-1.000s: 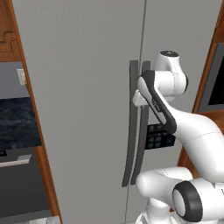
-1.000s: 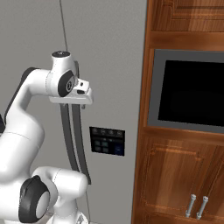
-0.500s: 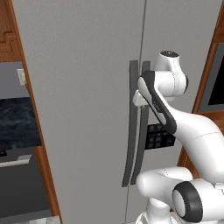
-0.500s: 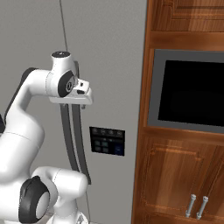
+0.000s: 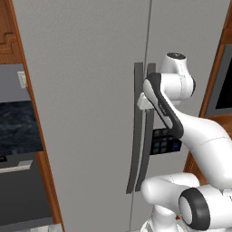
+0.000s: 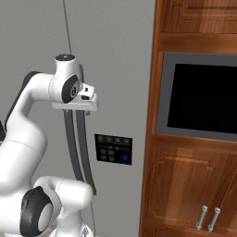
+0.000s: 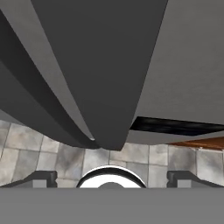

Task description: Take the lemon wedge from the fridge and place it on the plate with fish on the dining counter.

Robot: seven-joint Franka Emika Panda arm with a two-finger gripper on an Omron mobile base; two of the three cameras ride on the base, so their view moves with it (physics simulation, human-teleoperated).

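- Stillness is the main finding: against the pictures of a second and half a second back, the arm, the fridge and its handles sit in the same places, so nothing has shifted.
- The tool is parked at the right door's handle, about a third of the way down its length; in the hand view the two tips stand far apart at the bottom corners, so the jaws are spread wide and grip nothing.
- The handle lies ahead of those tips in the hand view, not yet bracketed or clamped.
- Both doors are shut, the seam between them unbroken.
- The lemon wedge is presumably inside, hidden behind the doors.
- My reading: the task is at its very start. Closing on the handle and pulling the door open comes first.
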